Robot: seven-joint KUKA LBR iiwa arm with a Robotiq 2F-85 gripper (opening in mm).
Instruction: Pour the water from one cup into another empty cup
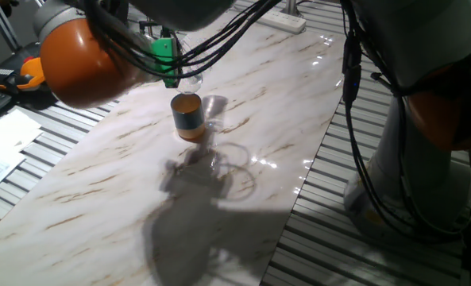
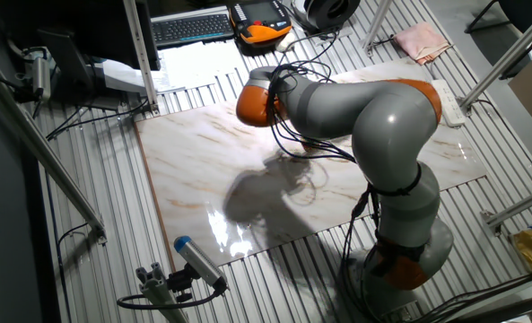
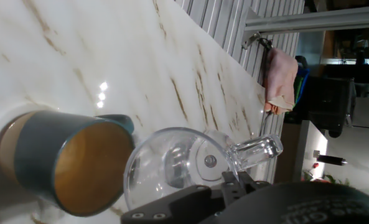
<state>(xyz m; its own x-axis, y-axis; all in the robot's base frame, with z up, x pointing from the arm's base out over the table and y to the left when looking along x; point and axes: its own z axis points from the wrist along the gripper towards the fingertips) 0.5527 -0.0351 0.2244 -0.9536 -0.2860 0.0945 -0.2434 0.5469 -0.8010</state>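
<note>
The clear glass cup (image 1: pixel 191 79) hangs tipped on its side just above the blue-grey cup (image 1: pixel 189 115), which stands upright on the marble table (image 1: pixel 100 191). My gripper (image 1: pixel 175 77) is shut on the glass cup. In the hand view the glass cup (image 3: pixel 175 165) lies sideways with its mouth next to the orange-tan interior of the blue-grey cup (image 3: pixel 66 165), its handle (image 3: pixel 256 149) pointing right, and my gripper (image 3: pixel 215 190) shows at the bottom edge. I cannot make out the water. In the other fixed view my arm (image 2: pixel 364 108) hides both cups.
A white power strip (image 1: pixel 281 21) lies at the table's far end. An orange and black device (image 1: pixel 17 75) and papers (image 1: pixel 1 147) sit to the left, off the table. A pink cloth (image 2: pixel 418 40) lies beyond the far corner. Cables (image 1: pixel 354 87) hang along the right edge.
</note>
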